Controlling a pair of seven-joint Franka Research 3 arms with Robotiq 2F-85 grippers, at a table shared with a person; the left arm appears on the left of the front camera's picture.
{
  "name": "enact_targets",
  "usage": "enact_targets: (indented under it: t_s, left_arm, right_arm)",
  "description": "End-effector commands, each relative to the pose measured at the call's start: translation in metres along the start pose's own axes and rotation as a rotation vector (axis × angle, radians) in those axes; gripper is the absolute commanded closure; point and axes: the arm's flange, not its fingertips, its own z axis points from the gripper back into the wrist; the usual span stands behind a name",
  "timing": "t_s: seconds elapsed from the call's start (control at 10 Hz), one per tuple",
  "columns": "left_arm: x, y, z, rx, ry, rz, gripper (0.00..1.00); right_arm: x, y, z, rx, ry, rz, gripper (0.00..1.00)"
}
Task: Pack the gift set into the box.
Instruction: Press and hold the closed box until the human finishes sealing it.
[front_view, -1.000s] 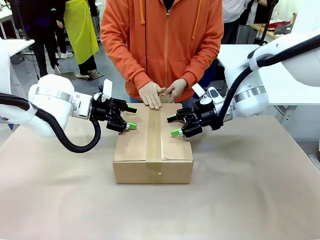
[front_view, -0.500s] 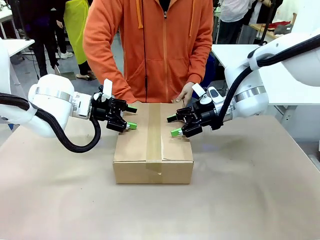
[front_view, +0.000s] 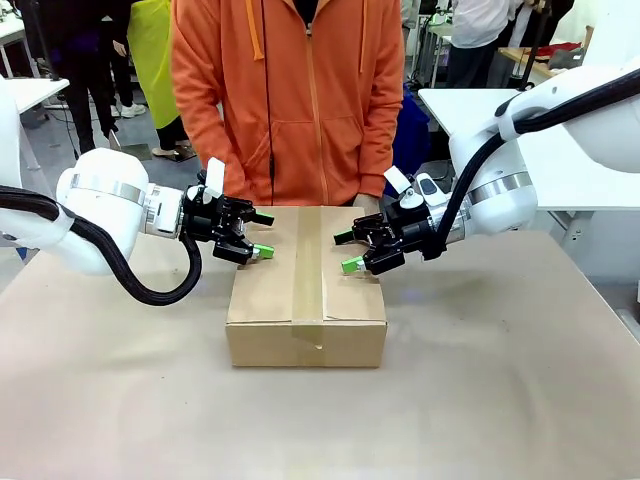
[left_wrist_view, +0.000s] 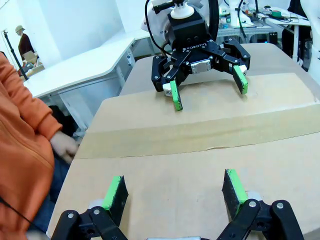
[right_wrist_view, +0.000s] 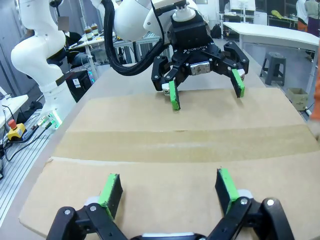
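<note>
Box (front_view: 305, 290) found at the middle of the table (front_view: 500, 390), flaps folded shut, a strip of tape (front_view: 307, 270) laid along the centre seam and turned down over the near face. Gift set presumably inside; contents hidden by the closed flaps, so not confirmable. Left gripper (front_view: 256, 235) held at the box's left far corner, fingers spread apart with nothing between them, green pads just over the lid; not clear whether touching. Right gripper (front_view: 347, 252) likewise over the right half of the lid, fingers parted and empty. Confirmed in both wrist views: left gripper's own fingers (left_wrist_view: 116, 192) wide open above bare cardboard, right gripper facing it across the taped seam; same layout mirrored from the right wrist. Person in an orange hooded top (front_view: 290, 100) standing at the far edge, one hand (left_wrist_view: 64, 146) down just beside the box, off the lid. Judged: packing and sealing essentially complete; remaining work, if any, limited to clearing both arms from the box.
</note>
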Motion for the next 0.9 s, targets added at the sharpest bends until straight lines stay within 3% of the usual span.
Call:
enact_targets:
  t_s: [0.0,0.1,0.3,0.5,0.6,0.7,0.8]
  left_arm:
    - [0.0,0.0,0.0,0.0,0.0,0.0,0.0]
    - [0.015,-0.016,0.058,0.066,-0.138,-0.054,0.0]
    - [0.014,-0.062,0.173,0.172,-0.425,-0.159,0.0]
    - [-0.033,-0.089,0.23,0.292,-0.566,-0.101,0.0]
    - [-0.058,-0.097,0.235,0.313,-0.622,-0.053,0.0]
    - [0.051,-0.052,0.243,0.255,-0.49,-0.091,0.0]
    - [0.051,-0.052,0.243,0.255,-0.49,-0.091,0.0]
  right_arm:
    - [0.0,0.0,0.0,0.0,0.0,0.0,0.0]
    - [0.013,0.024,0.057,-0.118,-0.166,0.049,0.0]
    - [0.008,0.084,0.159,-0.207,-0.549,0.109,0.0]
    - [-0.034,0.115,0.224,-0.428,-0.866,0.038,0.0]
    - [-0.056,0.119,0.242,-0.575,-0.98,-0.006,0.0]
    - [-0.002,0.108,0.218,-0.302,-0.638,0.03,0.0]
    - [-0.002,0.108,0.218,-0.302,-0.638,0.03,0.0]
